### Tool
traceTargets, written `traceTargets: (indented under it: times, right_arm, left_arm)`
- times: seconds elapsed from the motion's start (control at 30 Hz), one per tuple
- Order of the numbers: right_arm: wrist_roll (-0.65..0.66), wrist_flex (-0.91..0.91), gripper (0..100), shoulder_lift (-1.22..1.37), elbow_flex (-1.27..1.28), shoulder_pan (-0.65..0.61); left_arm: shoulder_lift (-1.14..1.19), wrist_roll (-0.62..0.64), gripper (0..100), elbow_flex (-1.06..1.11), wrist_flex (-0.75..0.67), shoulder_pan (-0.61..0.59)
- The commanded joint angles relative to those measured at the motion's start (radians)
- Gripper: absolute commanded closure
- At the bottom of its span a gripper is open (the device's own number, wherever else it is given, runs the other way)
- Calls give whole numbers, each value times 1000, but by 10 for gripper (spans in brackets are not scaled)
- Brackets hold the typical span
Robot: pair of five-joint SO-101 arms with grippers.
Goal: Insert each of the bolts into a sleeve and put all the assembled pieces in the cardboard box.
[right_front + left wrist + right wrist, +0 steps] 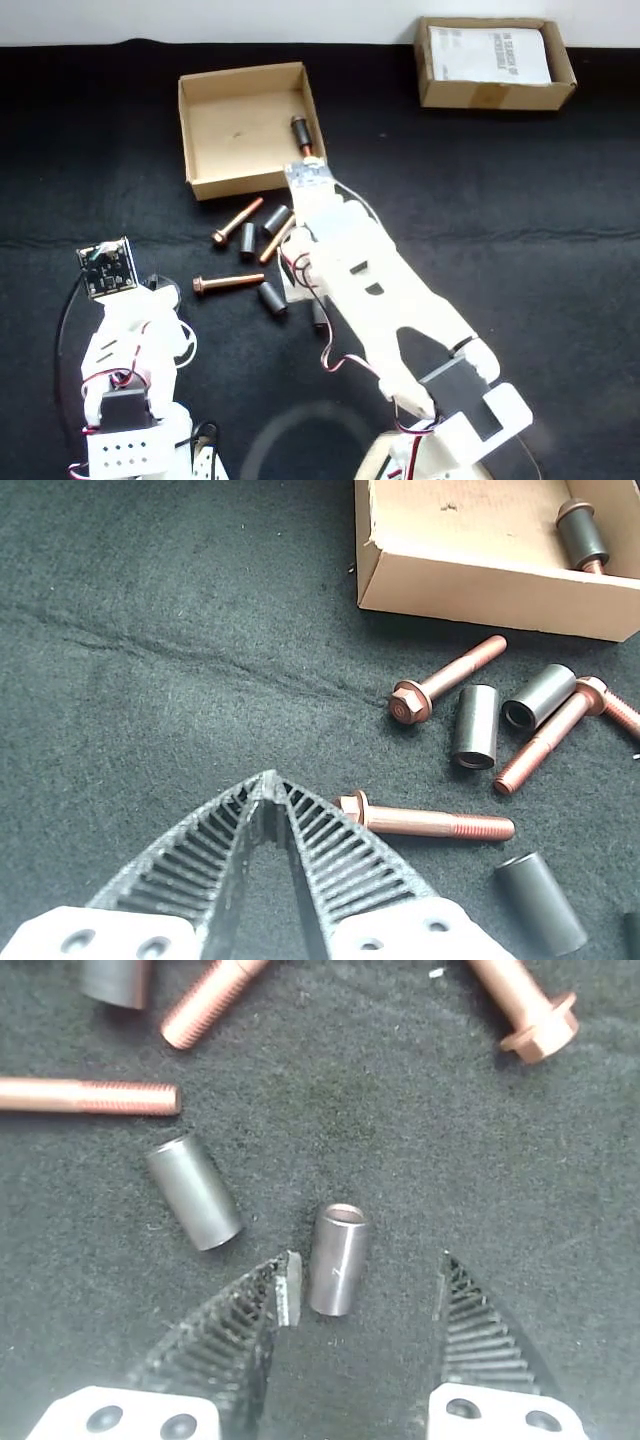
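The two arms stood at the near edge of the table. The left gripper was squeezed shut with nothing in it. Its tip pointed down at the table, just beside the head of a loose bolt.

A little farther in, toward the middle of the table, the right gripper was partly open and held nothing. A sleeve lay flat between its two fingers, closer to one finger than the other. It looked ready to grab that sleeve. A second sleeve lay near the outside of the closer finger.

Past them, more bolts and sleeves lay mixed together, and some were touching. None of these were joined yet.

Farther back was the cardboard box. One finished piece, a bolt inside a sleeve, lay in it by the side wall nearer the right arm. In the far right corner of the table sat another box with paper in it.

The sleeve was round and smooth. Since it was not in the middle, one finger would likely hit it first and could make it roll away or turn crooked. The closer finger could also bump the second sleeve. A crooked sleeve would be hard to push a bolt into.
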Motion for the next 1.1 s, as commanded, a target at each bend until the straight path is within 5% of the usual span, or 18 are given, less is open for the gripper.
traceTargets:
  times: [0.0,0.93,1.07]
  right_arm:
    - [-9,-64,796,-54,58,-8]
    - [-5,-176,798,122,102,-15]
    - [-2,-177,929,124,102,-28]
  left_arm:
    - [-15,3,987,18,-3,-7]
    - [-15,3,987,18,-5,-8]
    - [-15,3,987,18,-5,-8]
